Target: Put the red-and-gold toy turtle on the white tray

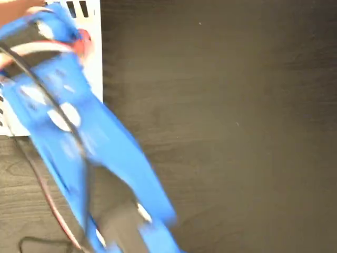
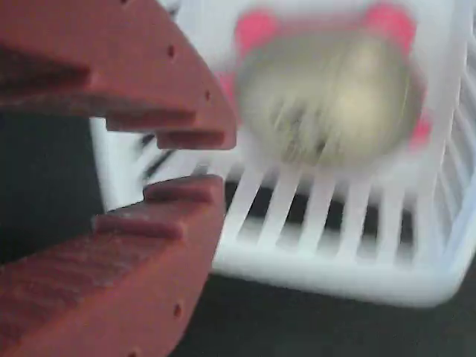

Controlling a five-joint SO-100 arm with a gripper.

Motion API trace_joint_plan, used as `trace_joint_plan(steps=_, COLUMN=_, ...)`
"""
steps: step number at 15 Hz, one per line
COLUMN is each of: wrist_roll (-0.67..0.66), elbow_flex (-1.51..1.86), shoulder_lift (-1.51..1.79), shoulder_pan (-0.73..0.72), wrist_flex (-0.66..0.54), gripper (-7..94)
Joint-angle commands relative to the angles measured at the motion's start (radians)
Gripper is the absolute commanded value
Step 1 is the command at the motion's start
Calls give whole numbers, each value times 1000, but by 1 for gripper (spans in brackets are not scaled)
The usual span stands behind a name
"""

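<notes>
Our gripper [image 2: 186, 160] shows its two red fingers [image 2: 134, 67] almost shut, a thin gap between the tips and nothing held. Just beyond them the red-and-gold toy turtle [image 2: 327, 100] sits blurred on the white tray [image 2: 335, 264], free of our jaws. We judge the placing done, so we should draw the blue arm [image 1: 79, 132] straight back and up, clearing the tray's rim without nudging the turtle.
</notes>
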Motion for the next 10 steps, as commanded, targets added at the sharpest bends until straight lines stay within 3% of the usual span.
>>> trace_joint_plan(steps=1, wrist_roll=-9, elbow_flex=196, shoulder_lift=365, shoulder_pan=32, wrist_flex=-245, gripper=0)
trace_joint_plan(steps=3, wrist_roll=-23, elbow_flex=408, shoulder_lift=591, shoulder_pan=97, wrist_flex=-407, gripper=0)
trace_joint_plan(steps=5, wrist_roll=-78, elbow_flex=627, shoulder_lift=801, shoulder_pan=158, wrist_flex=-491, gripper=0)
trace_joint_plan(steps=10, wrist_roll=-127, elbow_flex=1378, shoulder_lift=1330, shoulder_pan=235, wrist_flex=-569, gripper=0)
